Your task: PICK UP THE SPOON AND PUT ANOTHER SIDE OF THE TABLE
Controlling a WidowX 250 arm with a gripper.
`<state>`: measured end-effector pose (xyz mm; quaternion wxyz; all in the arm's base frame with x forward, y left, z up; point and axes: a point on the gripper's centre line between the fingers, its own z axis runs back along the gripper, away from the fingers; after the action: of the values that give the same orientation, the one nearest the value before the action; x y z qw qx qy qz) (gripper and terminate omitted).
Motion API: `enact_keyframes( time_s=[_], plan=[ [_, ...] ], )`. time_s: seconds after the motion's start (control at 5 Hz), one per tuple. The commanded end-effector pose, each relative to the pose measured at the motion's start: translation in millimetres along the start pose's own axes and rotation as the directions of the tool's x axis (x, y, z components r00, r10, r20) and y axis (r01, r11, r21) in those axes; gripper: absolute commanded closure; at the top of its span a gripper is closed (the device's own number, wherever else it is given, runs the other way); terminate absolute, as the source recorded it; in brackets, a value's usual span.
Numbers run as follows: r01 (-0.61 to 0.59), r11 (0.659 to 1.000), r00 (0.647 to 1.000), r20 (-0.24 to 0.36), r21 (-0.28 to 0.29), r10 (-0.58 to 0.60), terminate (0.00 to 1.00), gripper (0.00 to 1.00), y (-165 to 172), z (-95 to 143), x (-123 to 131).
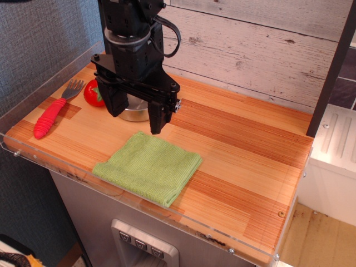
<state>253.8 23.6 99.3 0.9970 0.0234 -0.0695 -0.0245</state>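
Observation:
The spoon [51,115] has a ribbed red handle and a grey tined head. It lies at the far left of the striped wooden table [239,167], head pointing to the back. My black gripper [135,115] hangs to the right of the spoon, well apart from it, in front of a metal bowl. Its two fingers [157,119] are spread apart with nothing between them.
A red tomato [93,93] sits between the spoon's head and the metal bowl [135,113], which is partly hidden behind the gripper. A green cloth [149,166] lies near the front edge. A clear acrylic rim [50,83] runs along the table's edges.

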Motion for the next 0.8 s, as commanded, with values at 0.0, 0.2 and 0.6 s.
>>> enact_keyframes(
  time_s=[0.0, 0.2, 0.6],
  plan=[
    [0.000, 1.000, 1.000, 0.000, 0.000, 0.000, 0.00, 0.00, 0.0, 0.0, 0.0],
    [-0.060, 0.998, 0.998, -0.012, 0.011, 0.060, 0.00, 0.00, 28.6, -2.6, 8.1],
    [-0.100, 0.994, 0.995, -0.003, 0.051, 0.100, 0.00, 0.00, 104.6, -10.0, 15.7]
  ],
)
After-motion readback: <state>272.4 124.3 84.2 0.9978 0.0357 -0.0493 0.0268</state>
